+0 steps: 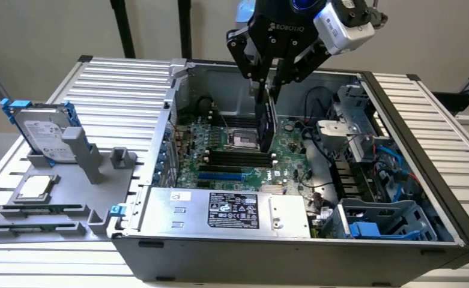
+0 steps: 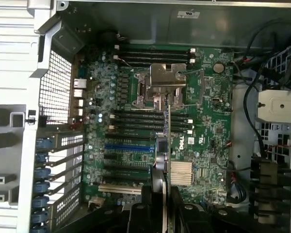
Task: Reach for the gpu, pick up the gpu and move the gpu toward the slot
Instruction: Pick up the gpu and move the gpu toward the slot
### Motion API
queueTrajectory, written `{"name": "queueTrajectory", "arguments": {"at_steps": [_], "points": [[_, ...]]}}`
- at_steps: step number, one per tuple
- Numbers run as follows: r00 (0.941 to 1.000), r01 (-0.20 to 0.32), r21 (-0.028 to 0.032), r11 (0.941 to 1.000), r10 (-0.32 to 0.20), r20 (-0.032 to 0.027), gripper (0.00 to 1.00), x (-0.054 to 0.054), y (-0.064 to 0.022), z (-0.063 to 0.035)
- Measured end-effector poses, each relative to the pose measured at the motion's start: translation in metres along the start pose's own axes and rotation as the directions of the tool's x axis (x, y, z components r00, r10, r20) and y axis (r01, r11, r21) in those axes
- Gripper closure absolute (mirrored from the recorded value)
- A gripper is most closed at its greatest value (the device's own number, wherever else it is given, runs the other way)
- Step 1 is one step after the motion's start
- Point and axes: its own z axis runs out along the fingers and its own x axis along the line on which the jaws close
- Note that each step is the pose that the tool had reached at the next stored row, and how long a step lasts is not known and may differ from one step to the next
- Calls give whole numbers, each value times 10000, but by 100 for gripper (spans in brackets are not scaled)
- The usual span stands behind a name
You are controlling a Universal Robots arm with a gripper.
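GPU hangs edge-down in the upper middle of the exterior view, a dark thin card held upright above the motherboard inside the open computer case. We see the gripper at the top centre of that frame, its black fingers closed on the card's upper edge, with the card's lower end low over the board near the processor socket. At the exterior view's left, on the slatted table, a grey holder carries a hard drive in a blue frame, a processor chip and two memory sticks. At the lower middle lies the power supply with its label.

From the wrist view we look straight down along the card: the gpu appears only as a thin vertical line running from the lower centre up toward the silver socket. Here we can make out the black and blue expansion slots just beside the card's line, and a finned heatsink touching that line in the picture. The fingers sit dark at the bottom centre, pinched on the card.
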Motion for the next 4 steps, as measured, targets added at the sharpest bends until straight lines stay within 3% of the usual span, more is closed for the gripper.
{"name": "queueTrajectory", "arguments": {"at_steps": [4], "points": [[10000, 1, 0, 10000, -1, 0, 74, -1, 0, 0]]}}
